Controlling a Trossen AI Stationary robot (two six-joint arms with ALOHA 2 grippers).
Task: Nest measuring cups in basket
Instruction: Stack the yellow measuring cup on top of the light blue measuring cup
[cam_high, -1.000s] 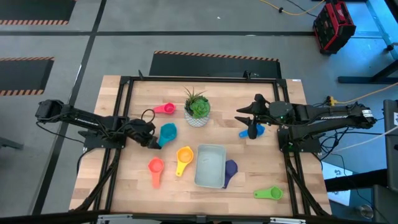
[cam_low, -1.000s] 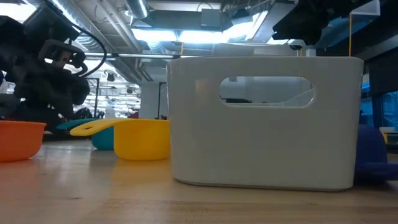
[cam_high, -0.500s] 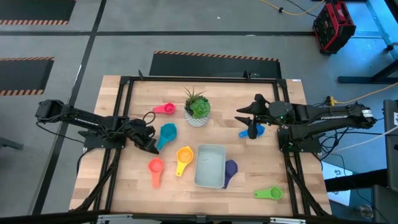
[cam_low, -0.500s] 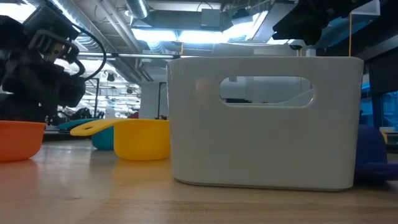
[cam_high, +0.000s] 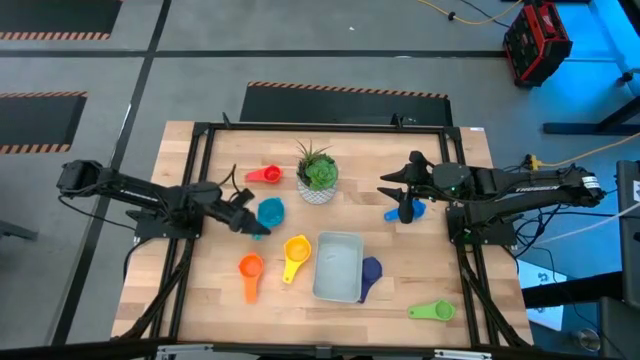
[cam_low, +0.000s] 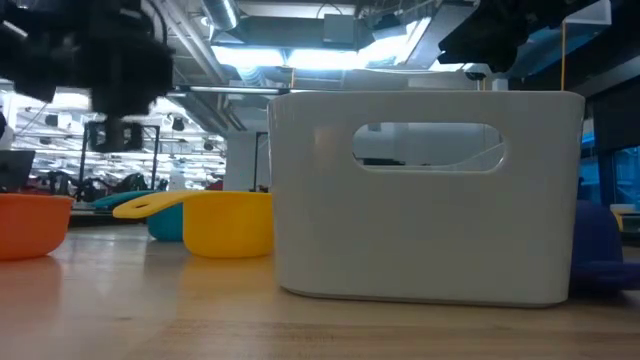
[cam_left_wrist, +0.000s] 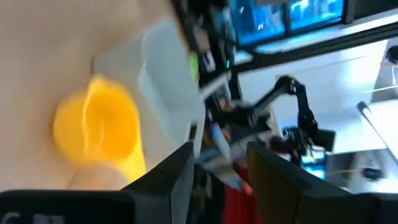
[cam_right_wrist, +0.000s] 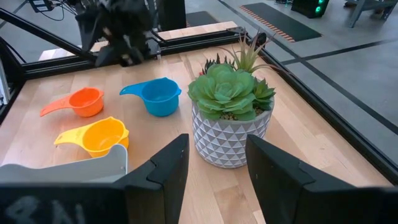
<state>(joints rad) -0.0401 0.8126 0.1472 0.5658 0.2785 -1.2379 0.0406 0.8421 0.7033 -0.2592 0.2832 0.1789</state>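
Measuring cups lay scattered around the basket, none inside it.

Nearest us, the green cup sat at the basket's 4 o'clock. The purple cup touched its 3 o'clock wall, and the yellow cup and the orange cup lay at 9. Farther off, the left gripper hung just beside the teal cup at 10, fingers parted and empty. The right gripper, likewise unclenched, hovered over the blue cup at 1. Farthest were the pink cup and the plant.

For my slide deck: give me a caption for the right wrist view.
Past open right gripper: potted succulent, teal cup, orange cup, yellow cup beside basket rim.
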